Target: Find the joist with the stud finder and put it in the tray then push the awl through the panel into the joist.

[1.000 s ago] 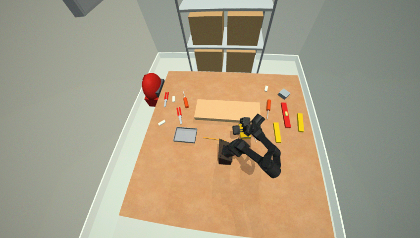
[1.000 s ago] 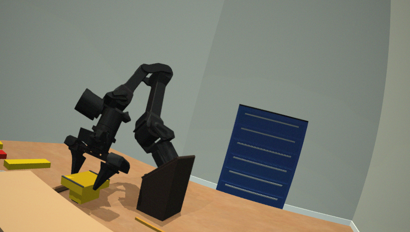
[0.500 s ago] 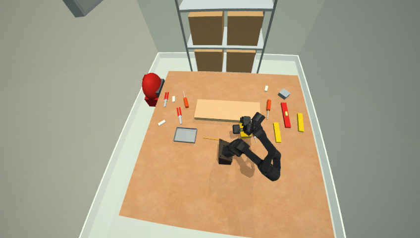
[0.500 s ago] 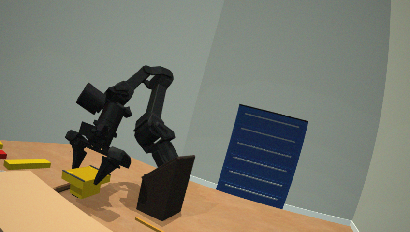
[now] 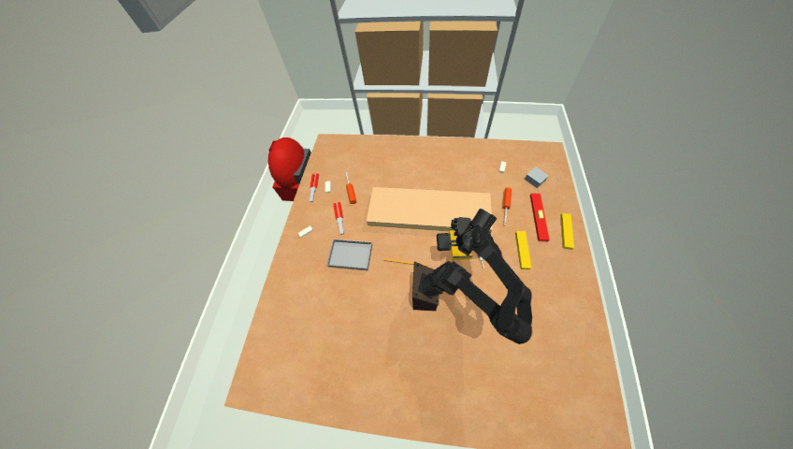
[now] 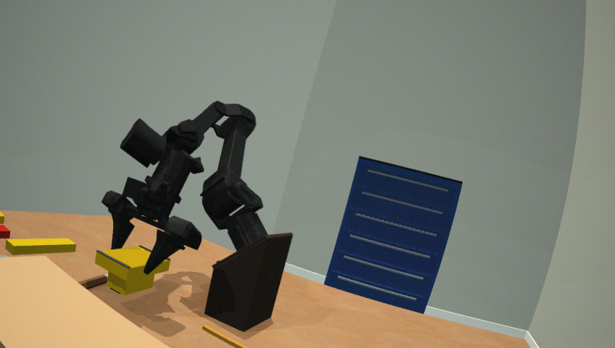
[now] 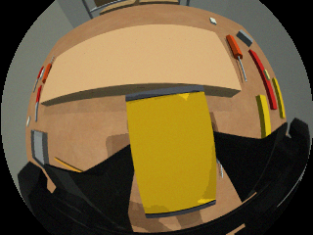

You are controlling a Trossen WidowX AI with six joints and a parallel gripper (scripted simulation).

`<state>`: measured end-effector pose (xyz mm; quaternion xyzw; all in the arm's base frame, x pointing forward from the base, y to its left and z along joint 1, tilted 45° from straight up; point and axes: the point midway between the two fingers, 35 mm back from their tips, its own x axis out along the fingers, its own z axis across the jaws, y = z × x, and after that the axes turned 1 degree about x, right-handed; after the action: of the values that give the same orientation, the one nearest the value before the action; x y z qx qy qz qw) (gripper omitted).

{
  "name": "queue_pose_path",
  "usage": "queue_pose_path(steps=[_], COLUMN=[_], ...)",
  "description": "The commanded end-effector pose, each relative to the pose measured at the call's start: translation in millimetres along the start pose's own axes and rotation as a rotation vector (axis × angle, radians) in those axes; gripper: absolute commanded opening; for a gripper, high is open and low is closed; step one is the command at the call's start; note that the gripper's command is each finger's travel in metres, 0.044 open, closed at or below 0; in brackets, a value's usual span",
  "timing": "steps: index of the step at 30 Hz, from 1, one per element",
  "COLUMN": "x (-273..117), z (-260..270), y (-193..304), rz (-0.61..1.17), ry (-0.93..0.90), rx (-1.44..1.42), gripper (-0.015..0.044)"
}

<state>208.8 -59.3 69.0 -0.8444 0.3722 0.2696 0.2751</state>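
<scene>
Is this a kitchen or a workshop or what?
Probably a workshop: there are screwdrivers on the table, a red spirit level, and cardboard boxes on a shelf unit.

Yellow stud finder [image 5: 461,253] [image 6: 133,257] [image 7: 172,152] between the fingers [image 5: 443,241] [image 6: 162,253], near panel [image 5: 427,207] [image 6: 51,301] [image 7: 142,59]

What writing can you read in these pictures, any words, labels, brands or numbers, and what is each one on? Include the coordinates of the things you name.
None that I can read: no lettering shows on the yellow stud finder [image 5: 461,252] [image 6: 133,257] [image 7: 172,152], the boxes [image 5: 389,55] or the blue cabinet [image 6: 390,246].
</scene>
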Motion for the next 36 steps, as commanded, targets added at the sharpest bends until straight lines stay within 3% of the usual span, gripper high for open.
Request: queue_pose_path(steps=[1, 36], x=[1, 3], z=[15, 25], y=[1, 3], rz=[0.004, 0.017], ry=[-0.005, -0.111], rx=[-0.004, 0.035], gripper=[0.0, 0.0])
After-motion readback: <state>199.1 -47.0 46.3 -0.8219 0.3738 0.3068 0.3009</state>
